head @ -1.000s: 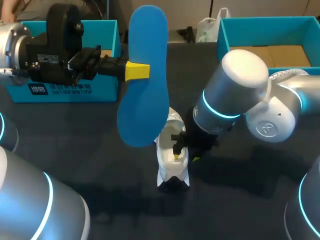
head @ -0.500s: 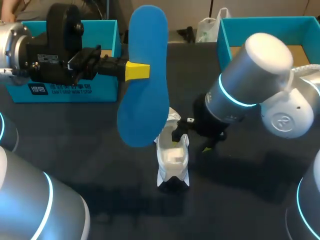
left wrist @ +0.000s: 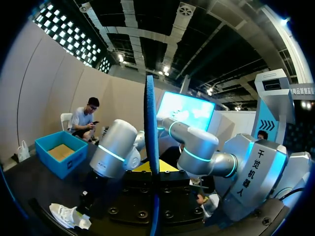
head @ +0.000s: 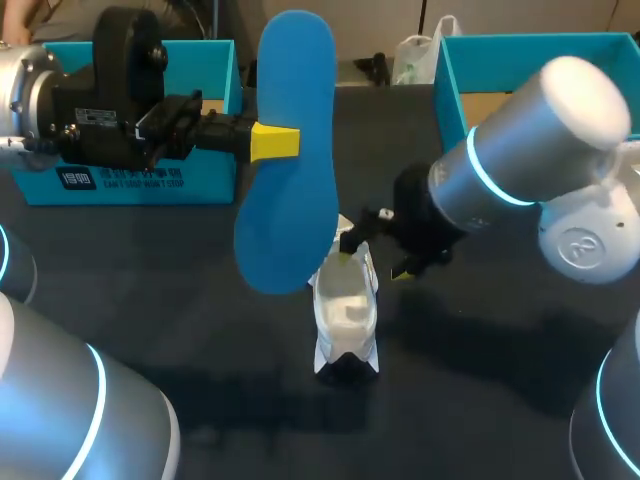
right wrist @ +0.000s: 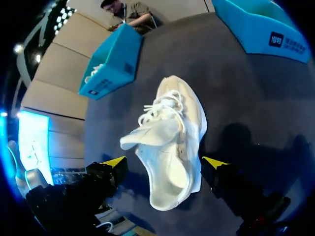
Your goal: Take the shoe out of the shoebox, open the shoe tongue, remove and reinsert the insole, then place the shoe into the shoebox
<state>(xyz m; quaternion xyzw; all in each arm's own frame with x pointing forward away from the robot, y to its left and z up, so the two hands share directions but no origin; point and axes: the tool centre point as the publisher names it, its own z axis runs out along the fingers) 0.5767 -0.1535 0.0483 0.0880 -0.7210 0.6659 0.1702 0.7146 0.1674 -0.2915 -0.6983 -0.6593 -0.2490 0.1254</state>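
We take this place for a large exhibition hall, arranged for a robot demonstration. High above the left end effector [left wrist: 150,169] there is a dark ceiling [left wrist: 162,34] with beams, ducts and rows of small lamps. Beyond that end effector a big lit screen [left wrist: 186,109] stands among plain partition walls [left wrist: 59,93]. The counter [head: 200,300] under the right end effector [right wrist: 164,162] has a dark cover, and teal shoeboxes [head: 140,180] stand at its far edge.

Light: overhead, fairly dim on the dark table [head: 200,300].
Shadows: soft, near and right of the shoe [head: 346,318].
Glare: right arm [head: 570,85], possibly overexposed.
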